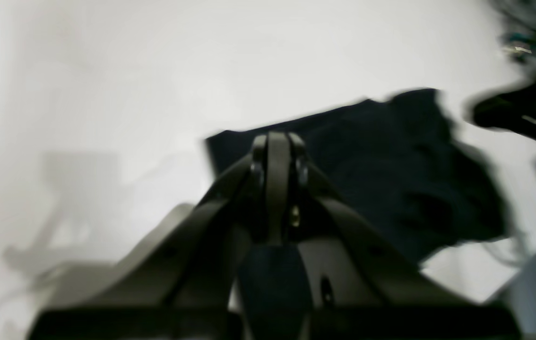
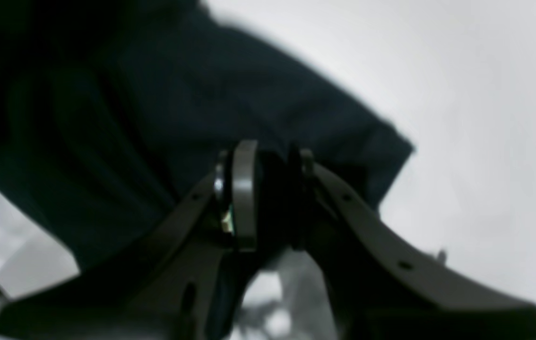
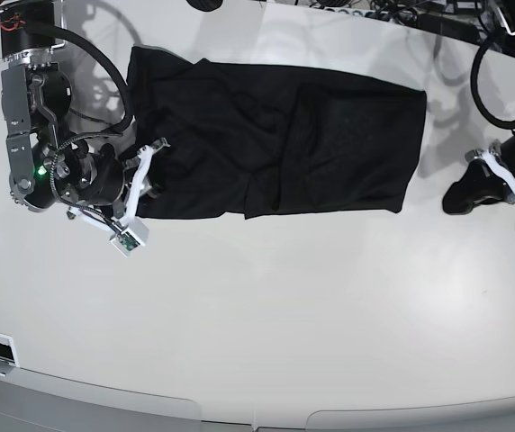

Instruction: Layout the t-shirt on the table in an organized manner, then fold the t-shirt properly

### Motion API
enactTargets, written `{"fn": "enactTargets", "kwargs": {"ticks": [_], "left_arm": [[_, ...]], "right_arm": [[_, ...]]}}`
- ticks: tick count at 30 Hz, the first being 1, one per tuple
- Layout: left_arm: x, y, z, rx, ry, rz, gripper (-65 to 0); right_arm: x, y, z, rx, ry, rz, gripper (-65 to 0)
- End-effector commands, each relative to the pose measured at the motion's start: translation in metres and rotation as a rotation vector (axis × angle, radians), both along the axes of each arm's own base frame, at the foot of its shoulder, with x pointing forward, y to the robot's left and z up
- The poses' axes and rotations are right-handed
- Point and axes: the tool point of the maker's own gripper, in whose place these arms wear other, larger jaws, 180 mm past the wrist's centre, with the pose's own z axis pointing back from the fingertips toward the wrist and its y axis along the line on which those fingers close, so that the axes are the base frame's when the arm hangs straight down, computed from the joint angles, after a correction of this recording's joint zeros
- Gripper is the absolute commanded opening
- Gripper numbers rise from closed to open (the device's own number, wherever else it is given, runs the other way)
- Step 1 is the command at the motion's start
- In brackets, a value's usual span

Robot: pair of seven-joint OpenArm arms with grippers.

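Blurred view, dark left gripper (image 1: 277, 141) with jaws pressed together and nothing between them, above a glossy white table (image 1: 107, 71), rumpled black fabric t-shirt (image 1: 391, 165) lying beyond its tips

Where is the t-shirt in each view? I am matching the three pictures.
Left wrist: the t-shirt lies centre-right, beyond the shut left gripper.
Right wrist: it fills the upper left, behind the right gripper.
Base: it spreads across the upper middle.
Shared landmark: the white table.

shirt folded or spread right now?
Folded: the t-shirt lies on the table as a narrow band with overlapping layers, no sleeves sticking out.
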Motion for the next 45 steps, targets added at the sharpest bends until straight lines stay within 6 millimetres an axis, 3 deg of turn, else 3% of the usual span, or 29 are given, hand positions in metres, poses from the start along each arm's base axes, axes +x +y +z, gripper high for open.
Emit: {"fn": "enactTargets", "kwargs": {"ticks": [1,5,10,14,17,27,32,45], "left_arm": [[0.010,0.010,0.016,0.024,-0.054,0.019,-65.0],[0.013,0.023,0.019,0.074,-0.058,0.044,-65.0],[0.013,0.028,0.022,0.094,-0.057,0.039,-65.0],[0.014,0.028,0.026,0.081,-0.067,0.037,-65.0],[0.014,0.028,0.026,0.081,-0.067,0.037,-65.0],[0.016,0.034,0.036,0.086,-0.082,0.028,-65.0],[0.015,0.034,0.036,0.083,-0.079,0.024,-65.0],[0.016,0.034,0.036,0.082,-0.081,0.024,-65.0]], "right_arm": [[0.013,-0.008,0.013,0.002,-0.041,-0.036,-51.2],[0.010,-0.032,0.018,0.103,-0.039,-0.174,-51.0],[-0.017,-0.077,0.014,0.218,-0.020,-0.385,-36.7],[-0.048,-0.089,0.004,0.316,-0.004,-0.491,-31.5],[-0.060,-0.090,-0.008,0.406,0.013,-0.560,-27.6],[-0.072,-0.072,-0.057,0.610,0.164,-0.627,-27.1],[-0.066,-0.059,-0.063,0.674,0.179,-0.607,-27.1],[-0.074,0.037,-0.066,0.730,0.301,-0.381,-27.3]]}}
